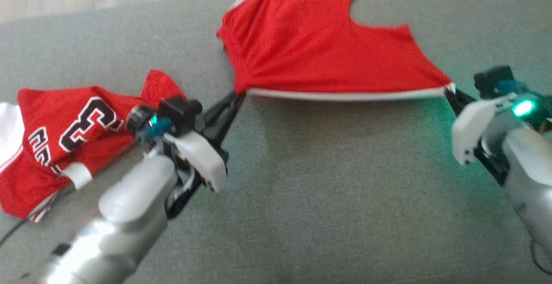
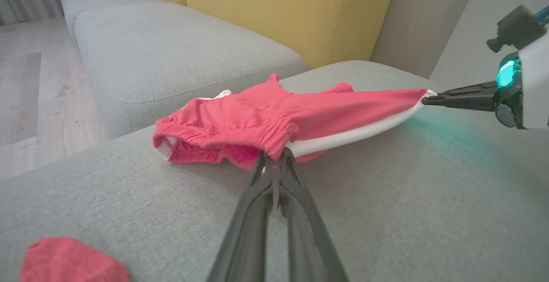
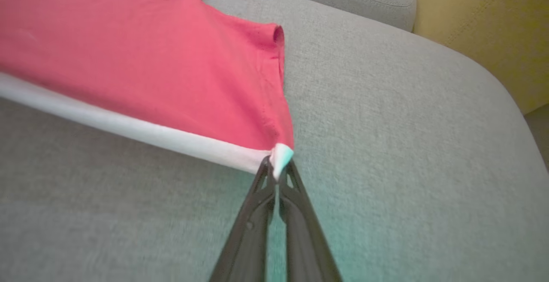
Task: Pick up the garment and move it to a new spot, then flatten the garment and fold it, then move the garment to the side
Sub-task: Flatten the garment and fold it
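2 silver-grey arms reach forward over the grey fabric sofa seat, 1 from each side, their long dark fingers angled inward. There are 2 garments. 1 crumpled red numbered jersey lies just left of the left arm. The red pair of shorts with a white side stripe lies spread farther out. The left claw is clamped on 1 waistband corner and the right claw is pinched tight on a leg corner, with the side stripe pulled straight between them. Beyond stand yellow back cushions.

The garment lies on the cushion ahead, a jersey well to its left
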